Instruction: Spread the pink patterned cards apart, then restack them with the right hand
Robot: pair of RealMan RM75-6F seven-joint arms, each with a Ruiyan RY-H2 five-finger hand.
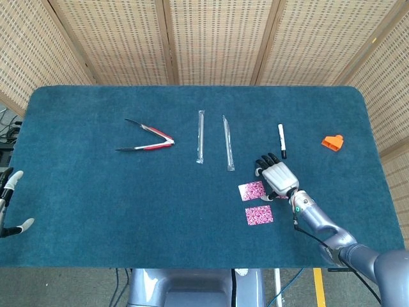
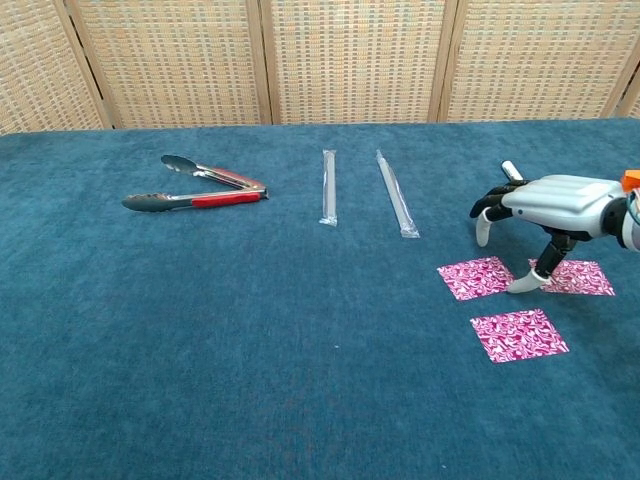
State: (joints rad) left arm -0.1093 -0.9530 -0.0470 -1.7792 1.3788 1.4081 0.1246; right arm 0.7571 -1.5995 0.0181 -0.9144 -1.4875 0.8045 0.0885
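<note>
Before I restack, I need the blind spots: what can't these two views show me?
- Third card: head view, almost all under the right hand.
- Thumb tip contact with the cards: not clear in either view.
- Left hand: head view, cut by the frame edge; absent from chest view.

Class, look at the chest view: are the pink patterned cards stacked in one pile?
No: three pink cards lie apart on the blue table, with the right hand above them.

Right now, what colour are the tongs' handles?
Red on silver tongs, clearest in the chest view.
</note>
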